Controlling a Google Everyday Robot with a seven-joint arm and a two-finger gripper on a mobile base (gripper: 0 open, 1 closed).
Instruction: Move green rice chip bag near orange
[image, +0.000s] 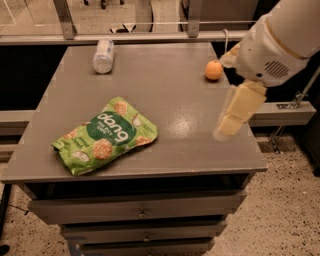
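Observation:
The green rice chip bag (106, 135) lies flat on the grey table (165, 90), front left, with its "dang" lettering facing up. The orange (213, 70) sits near the table's back right edge. My gripper (229, 125) hangs from the white arm (280, 40) over the table's right side. It is in front of the orange, well to the right of the bag, and holds nothing that I can see.
A clear plastic bottle (103, 55) lies on its side at the back left of the table. Drawers (140, 212) run under the front edge. A metal rail (150, 35) runs behind the table. Speckled floor lies to the right.

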